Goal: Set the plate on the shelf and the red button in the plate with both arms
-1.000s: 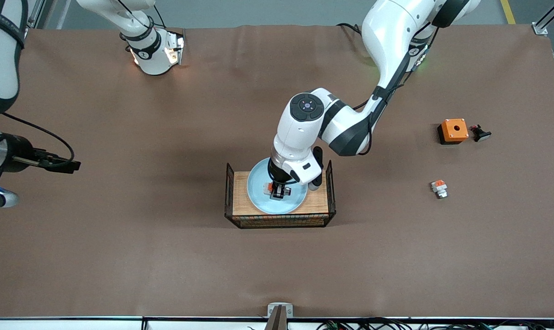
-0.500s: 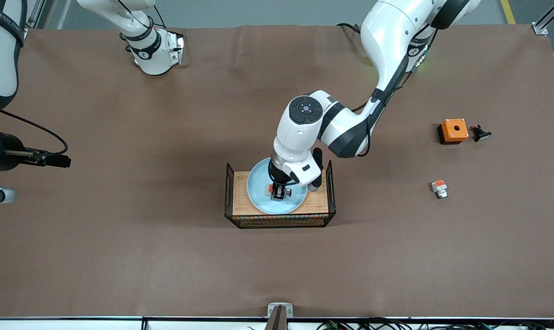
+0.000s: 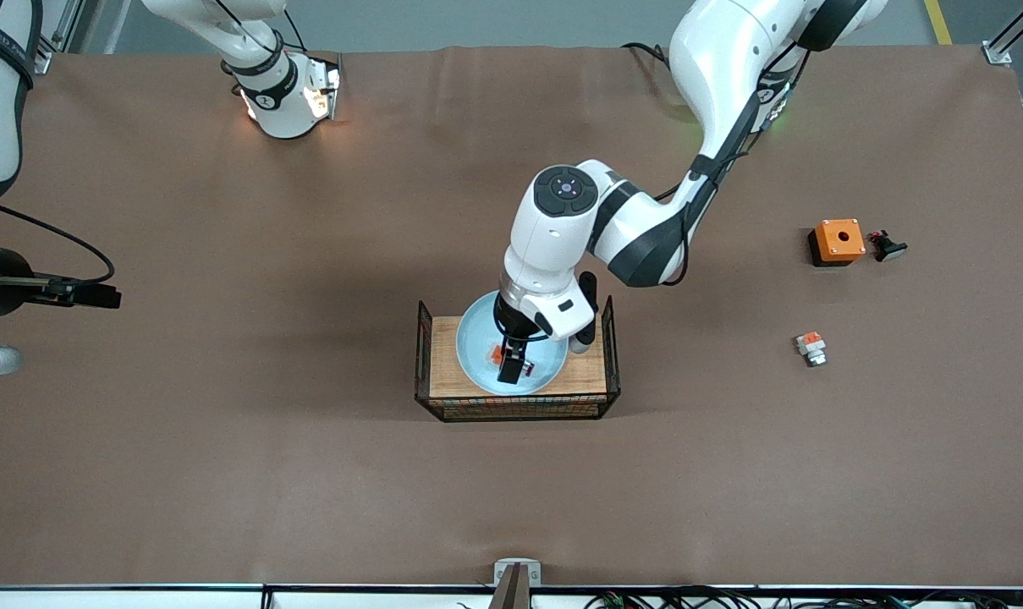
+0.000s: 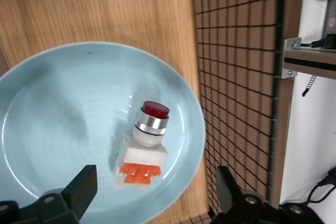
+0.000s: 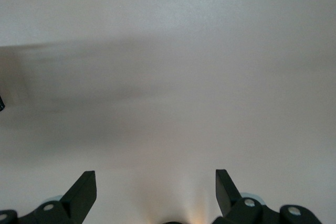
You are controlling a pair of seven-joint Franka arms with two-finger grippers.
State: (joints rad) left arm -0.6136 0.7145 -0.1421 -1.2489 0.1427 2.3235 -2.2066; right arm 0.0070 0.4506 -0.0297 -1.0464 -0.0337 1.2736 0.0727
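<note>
The small white-and-orange red button (image 4: 143,148) lies on the glossy pale blue plate (image 4: 47,114); the left gripper (image 4: 152,195) hovers released above it, while the right gripper (image 5: 152,195), apparently waiting at the table's edge, is spread open.

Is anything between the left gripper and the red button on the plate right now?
Nothing visible. The left gripper hangs open directly over the red button, which lies alone on the plate inside the wire-sided wooden tray. The mesh wall stands off to one side, beside the plate's rim.
</note>
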